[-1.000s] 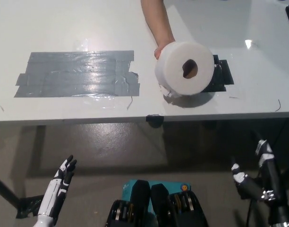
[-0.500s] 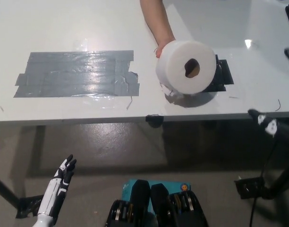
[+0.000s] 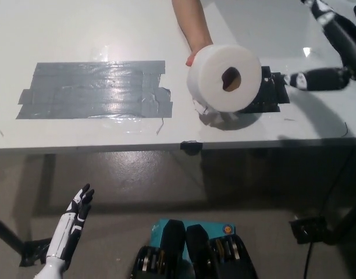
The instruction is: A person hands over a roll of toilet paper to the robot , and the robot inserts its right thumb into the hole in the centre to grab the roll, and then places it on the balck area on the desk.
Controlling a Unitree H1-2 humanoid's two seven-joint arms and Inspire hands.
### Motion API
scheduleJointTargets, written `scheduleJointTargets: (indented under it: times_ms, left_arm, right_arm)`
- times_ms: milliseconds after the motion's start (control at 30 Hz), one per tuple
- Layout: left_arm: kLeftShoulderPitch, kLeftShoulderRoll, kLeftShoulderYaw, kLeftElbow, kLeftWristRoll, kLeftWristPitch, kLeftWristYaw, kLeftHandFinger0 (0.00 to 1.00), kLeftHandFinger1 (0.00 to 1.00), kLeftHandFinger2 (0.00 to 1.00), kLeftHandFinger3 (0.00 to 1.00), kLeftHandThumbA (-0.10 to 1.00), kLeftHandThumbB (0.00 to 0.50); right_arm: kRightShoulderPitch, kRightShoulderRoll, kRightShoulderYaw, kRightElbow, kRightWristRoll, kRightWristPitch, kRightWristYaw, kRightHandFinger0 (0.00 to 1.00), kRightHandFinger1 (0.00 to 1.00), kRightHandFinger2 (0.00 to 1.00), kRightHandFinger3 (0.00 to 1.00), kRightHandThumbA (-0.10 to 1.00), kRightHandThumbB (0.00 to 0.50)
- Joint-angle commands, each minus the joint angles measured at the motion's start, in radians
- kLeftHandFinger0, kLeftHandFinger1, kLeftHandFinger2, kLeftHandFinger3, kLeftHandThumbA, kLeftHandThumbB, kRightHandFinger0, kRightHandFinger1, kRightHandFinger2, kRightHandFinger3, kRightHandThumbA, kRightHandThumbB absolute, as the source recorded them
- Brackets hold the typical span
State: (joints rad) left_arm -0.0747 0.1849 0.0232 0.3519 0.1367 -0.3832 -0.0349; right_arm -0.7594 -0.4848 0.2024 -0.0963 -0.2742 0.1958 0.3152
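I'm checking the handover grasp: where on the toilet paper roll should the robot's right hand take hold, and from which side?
Probably by the centre hole of the toilet paper roll: a person's hand holds it from behind, flat face and hole turned toward the robot. The open right hand is at its right, so come from the front right, thumb into the hole, fingers over the outer wall. The left hand rests low.
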Motion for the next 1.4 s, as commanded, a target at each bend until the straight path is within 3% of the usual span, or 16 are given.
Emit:
scheduleJointTargets:
  times_ms: [0,467,633,833,1000,1367]
  left_arm:
    - [-0.008,0.013,0.010,-0.028,-0.004,-0.018,0.018,1.00,1.00,1.00,1.00,1.00,0.500]
    - [-0.007,0.009,0.006,-0.033,0.000,-0.011,0.017,1.00,1.00,1.00,1.00,1.00,0.500]
    - [-0.006,0.007,0.005,-0.028,-0.004,-0.021,0.017,1.00,1.00,1.00,1.00,1.00,0.500]
    - [-0.011,0.007,0.004,-0.025,-0.004,-0.024,0.015,1.00,1.00,1.00,1.00,1.00,0.500]
    - [-0.012,0.008,0.002,-0.029,-0.006,-0.017,0.011,1.00,1.00,1.00,1.00,1.00,0.500]
    - [-0.012,0.010,-0.001,-0.030,-0.002,-0.018,0.011,1.00,1.00,1.00,1.00,1.00,0.500]
  right_arm:
    - [-0.124,-0.008,0.059,0.112,-0.078,0.072,0.075,1.00,1.00,1.00,1.00,0.99,0.419]
    - [-0.262,0.058,0.147,0.332,-0.137,0.088,0.079,1.00,1.00,1.00,1.00,0.97,0.372]
    - [-0.279,0.100,0.159,0.446,-0.150,0.022,0.034,1.00,1.00,1.00,1.00,0.98,0.373]
    - [-0.291,0.122,0.168,0.464,-0.185,0.034,0.033,1.00,1.00,1.00,1.00,1.00,0.376]
    - [-0.304,0.141,0.181,0.500,-0.214,0.027,0.021,1.00,1.00,1.00,1.00,1.00,0.412]
    - [-0.312,0.166,0.189,0.541,-0.251,0.007,-0.009,1.00,1.00,1.00,1.00,1.00,0.400]
